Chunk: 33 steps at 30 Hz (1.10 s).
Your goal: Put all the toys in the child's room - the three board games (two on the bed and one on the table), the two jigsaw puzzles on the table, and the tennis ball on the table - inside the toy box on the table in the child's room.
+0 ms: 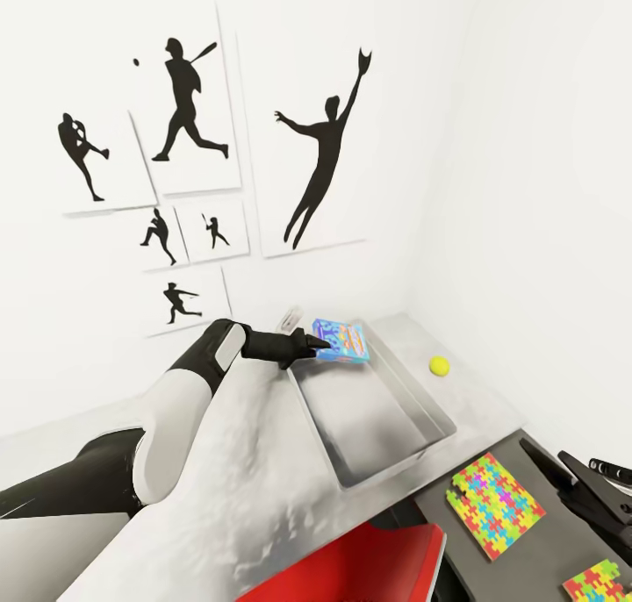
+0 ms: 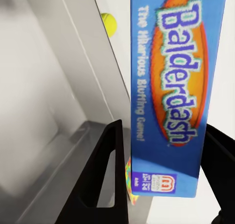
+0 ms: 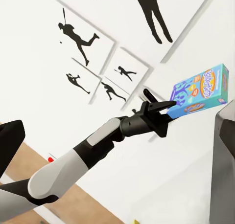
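The left end effector [image 1: 318,346] is clamped on the blue board game [image 1: 341,340], holding it above the far end of the toy box [image 1: 412,406] on the desk [image 1: 263,497]. Tennis ball [image 1: 439,366] lies just beside the box. Whether the right end effector [image 1: 570,483] is apart or together, I cannot tell.

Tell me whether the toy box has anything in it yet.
Empty as far as shown: the toy box shows a bare grey floor. The blue board game hangs over its far end, held in the left tool, not yet inside.
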Motion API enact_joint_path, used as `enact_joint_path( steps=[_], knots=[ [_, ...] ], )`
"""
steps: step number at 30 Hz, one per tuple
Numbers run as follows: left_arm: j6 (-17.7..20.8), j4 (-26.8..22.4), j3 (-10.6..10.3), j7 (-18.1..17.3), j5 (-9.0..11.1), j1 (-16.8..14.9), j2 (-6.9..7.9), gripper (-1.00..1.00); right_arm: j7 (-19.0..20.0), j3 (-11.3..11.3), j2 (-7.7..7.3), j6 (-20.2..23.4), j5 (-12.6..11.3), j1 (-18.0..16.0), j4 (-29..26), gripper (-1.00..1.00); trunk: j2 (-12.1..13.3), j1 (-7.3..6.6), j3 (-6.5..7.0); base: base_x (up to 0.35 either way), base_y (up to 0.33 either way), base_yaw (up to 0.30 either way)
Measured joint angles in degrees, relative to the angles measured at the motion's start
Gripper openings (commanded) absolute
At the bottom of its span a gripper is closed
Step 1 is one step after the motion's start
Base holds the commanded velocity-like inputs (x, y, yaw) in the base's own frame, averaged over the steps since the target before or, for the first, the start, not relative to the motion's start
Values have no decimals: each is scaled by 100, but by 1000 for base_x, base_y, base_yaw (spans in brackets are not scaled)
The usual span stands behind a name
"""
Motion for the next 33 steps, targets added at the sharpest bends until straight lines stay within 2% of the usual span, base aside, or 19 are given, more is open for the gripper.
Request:
enact_joint_path(
  steps=[33],
  knots=[
    [-1,72,0,4,37,3,7,-100,13,-13,0,-32,5,0,0,100,-1,0,-313,0,0,0]
  ],
)
